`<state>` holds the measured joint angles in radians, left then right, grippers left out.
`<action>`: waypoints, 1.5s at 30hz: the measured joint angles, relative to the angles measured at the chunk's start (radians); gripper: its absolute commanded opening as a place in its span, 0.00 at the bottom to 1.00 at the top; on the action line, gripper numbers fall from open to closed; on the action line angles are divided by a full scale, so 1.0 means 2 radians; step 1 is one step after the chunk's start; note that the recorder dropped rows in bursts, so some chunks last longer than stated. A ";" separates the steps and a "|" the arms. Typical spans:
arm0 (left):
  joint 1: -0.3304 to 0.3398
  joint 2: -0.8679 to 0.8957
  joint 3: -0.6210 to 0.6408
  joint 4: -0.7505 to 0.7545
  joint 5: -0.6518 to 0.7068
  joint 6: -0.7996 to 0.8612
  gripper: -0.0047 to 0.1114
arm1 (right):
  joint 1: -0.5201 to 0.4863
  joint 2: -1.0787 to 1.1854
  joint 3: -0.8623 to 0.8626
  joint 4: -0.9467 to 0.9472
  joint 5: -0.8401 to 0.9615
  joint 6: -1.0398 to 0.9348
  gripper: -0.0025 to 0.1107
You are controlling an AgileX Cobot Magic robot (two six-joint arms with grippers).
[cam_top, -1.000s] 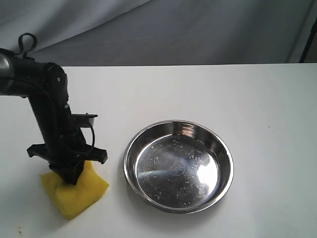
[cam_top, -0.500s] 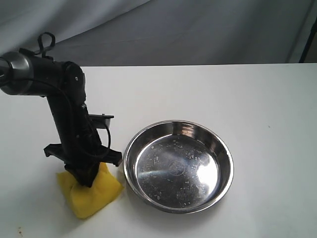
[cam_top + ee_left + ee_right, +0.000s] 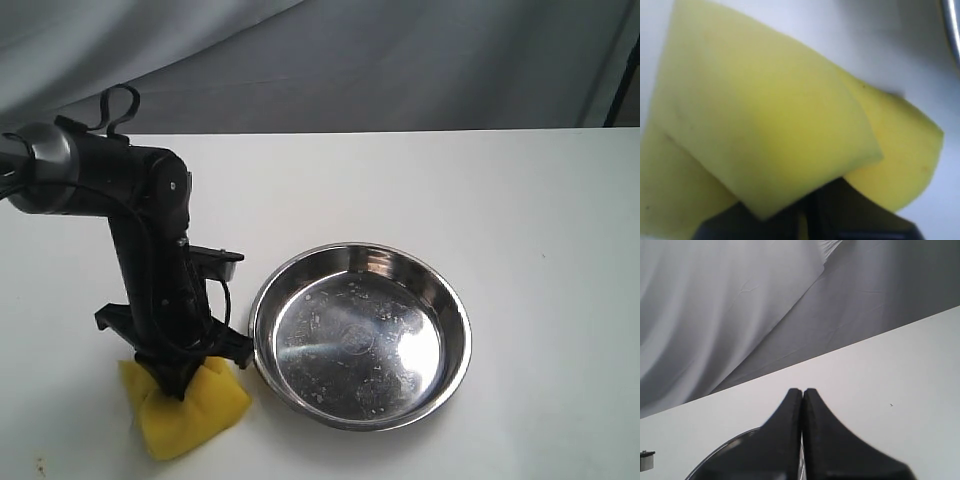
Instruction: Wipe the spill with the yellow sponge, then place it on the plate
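The yellow sponge (image 3: 190,415) sits on the white table at the front left, pinched and folded, and fills the left wrist view (image 3: 765,125). My left gripper (image 3: 172,383) stands upright over it, shut on its top. The round steel plate (image 3: 262,300) lies just to the sponge's right, with nothing in it; a sliver of its rim (image 3: 952,30) shows in the left wrist view. My right gripper (image 3: 802,391) is shut with nothing in it, out of the exterior view, held level well above the table. No amber spill is visible.
A white table (image 3: 520,200) spreads to the right and back. Grey cloth (image 3: 350,60) hangs behind it. A few tiny specks (image 3: 40,465) mark the table near the front left corner.
My left gripper has dragged the sponge to the right across the table, from well left of the plate to nearly against its rim. The plate has not moved.
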<state>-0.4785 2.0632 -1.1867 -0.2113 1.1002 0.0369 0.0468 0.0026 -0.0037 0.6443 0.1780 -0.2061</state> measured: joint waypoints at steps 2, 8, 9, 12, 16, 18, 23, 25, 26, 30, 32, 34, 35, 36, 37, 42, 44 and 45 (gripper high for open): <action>0.011 0.000 0.003 -0.010 -0.003 -0.005 0.04 | 0.000 0.000 0.000 0.004 0.000 0.000 0.02; 0.071 0.002 0.009 -0.070 -0.001 -0.008 0.04 | 0.000 0.000 0.000 0.015 0.000 0.000 0.02; 0.082 0.002 0.010 -0.080 -0.001 -0.008 0.04 | 0.000 0.000 0.000 0.016 0.000 0.000 0.02; 0.111 0.005 0.010 -0.099 0.001 -0.009 0.04 | 0.000 0.000 0.000 0.016 0.000 0.000 0.02; 0.144 0.005 0.011 -0.106 0.002 -0.009 0.04 | 0.000 0.000 0.000 0.016 0.000 0.000 0.02; 0.156 0.005 0.011 -0.106 0.002 -0.009 0.04 | 0.000 0.000 0.000 0.016 0.000 0.000 0.02; 0.164 0.003 0.012 -0.100 -0.003 -0.009 0.04 | 0.000 0.000 0.000 0.016 0.000 0.000 0.02; 0.164 -0.005 0.015 -0.090 -0.017 -0.010 0.04 | 0.000 0.000 0.000 0.016 0.000 0.000 0.02; 0.164 -0.011 0.016 -0.084 -0.028 -0.010 0.04 | 0.000 0.000 0.000 0.016 0.000 0.000 0.02; 0.168 -0.041 0.019 -0.038 -0.101 -0.011 0.04 | 0.000 0.000 0.000 0.016 0.000 0.000 0.02; 0.171 -0.057 0.019 -0.019 -0.139 -0.012 0.04 | 0.000 0.000 0.000 0.016 0.000 0.000 0.02; 0.174 -0.076 0.020 -0.004 -0.169 -0.012 0.04 | 0.000 0.000 0.000 0.016 0.000 0.000 0.02; 0.175 -0.086 0.020 0.000 -0.178 -0.012 0.04 | 0.000 0.000 0.000 0.016 0.000 0.000 0.02; 0.176 -0.097 0.020 0.002 -0.182 -0.012 0.04 | 0.000 0.000 0.000 0.016 0.000 0.000 0.02; 0.176 -0.108 0.020 0.003 -0.183 -0.011 0.04 | 0.000 0.000 0.000 0.016 0.000 0.000 0.02; 0.176 -0.157 0.020 0.004 -0.182 -0.008 0.04 | 0.000 0.000 0.000 0.016 0.000 0.000 0.02; 0.176 -0.172 0.020 0.004 -0.182 -0.008 0.04 | 0.000 0.000 0.000 0.016 0.000 0.000 0.02; 0.176 -0.178 0.020 0.004 -0.182 -0.008 0.04 | 0.000 0.000 0.000 0.016 0.000 0.000 0.02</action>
<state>-0.1262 1.7067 -1.1461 -0.2034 0.7365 0.0203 0.0468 0.0026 -0.0037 0.6762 0.1780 -0.2061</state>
